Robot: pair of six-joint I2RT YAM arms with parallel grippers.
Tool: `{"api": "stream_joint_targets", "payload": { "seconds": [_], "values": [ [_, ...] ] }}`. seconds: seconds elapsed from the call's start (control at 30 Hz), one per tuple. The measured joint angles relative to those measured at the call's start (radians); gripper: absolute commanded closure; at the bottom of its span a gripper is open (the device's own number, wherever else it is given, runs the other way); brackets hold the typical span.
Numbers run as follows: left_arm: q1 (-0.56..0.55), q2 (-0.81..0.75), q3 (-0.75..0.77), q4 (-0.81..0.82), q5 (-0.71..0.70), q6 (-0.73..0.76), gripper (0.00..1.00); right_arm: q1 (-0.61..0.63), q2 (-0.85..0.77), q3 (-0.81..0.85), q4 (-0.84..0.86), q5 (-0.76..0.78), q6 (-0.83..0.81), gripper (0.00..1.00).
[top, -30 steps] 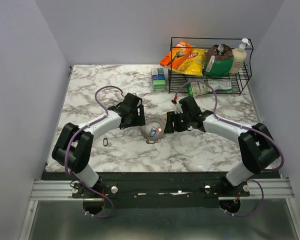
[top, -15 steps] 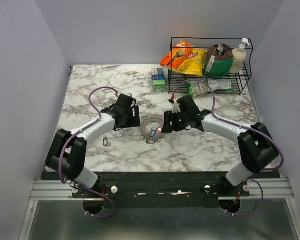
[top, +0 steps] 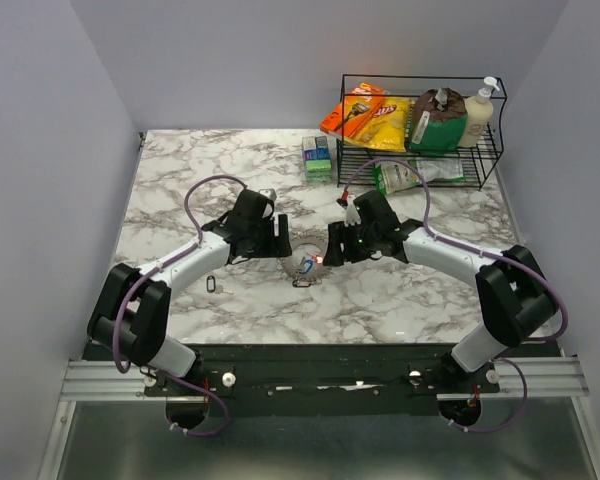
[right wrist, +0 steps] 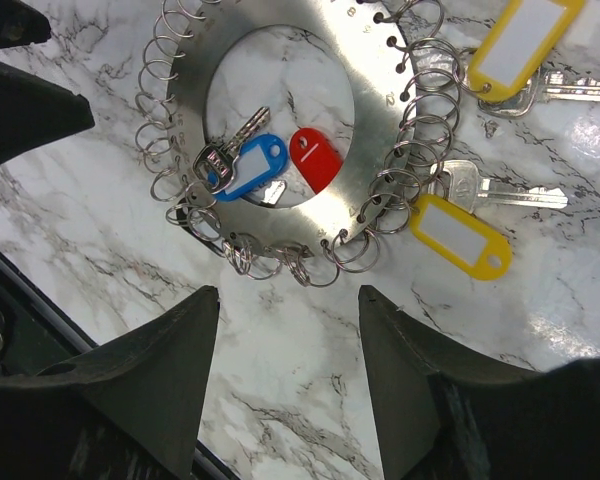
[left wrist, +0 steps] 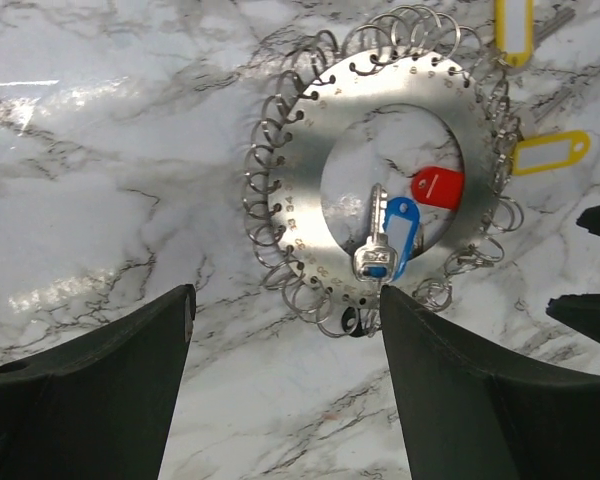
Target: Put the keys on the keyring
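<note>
Crowding is the chief risk. The left claw and the right claw both hang spread and empty, close on either side of the keyring, so their fingers could clash if both drop together. The keyring lies flat at the middle of the table, with a blue-tagged key in its hole and yellow-tagged keys at its rim. A finger landing on the thin wire loops could skid the ring sideways or pin a key under it.

R wrist: keyring cut off at 12 o'clock, yellow-tag key clipped at 1. Top cam: keys too small to tell apart.
</note>
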Motion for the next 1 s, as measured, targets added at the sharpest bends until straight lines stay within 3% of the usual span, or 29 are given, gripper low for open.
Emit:
{"api": "stream_joint_targets", "payload": {
  "seconds": [0.2,0.43,1.0],
  "values": [
    [-0.061,-0.014,0.001,0.034,0.029,0.007,0.19,0.000,0.000,0.000,0.000,0.000,-0.001,0.33],
    [-0.130,-0.013,0.001,0.039,0.031,0.020,0.41,0.000,0.000,0.000,-0.001,0.000,-0.001,0.33],
    [-0.209,0.039,0.014,0.038,0.025,0.029,0.44,0.000,0.018,0.000,-0.002,0.000,-0.001,0.37]
  ]
}}
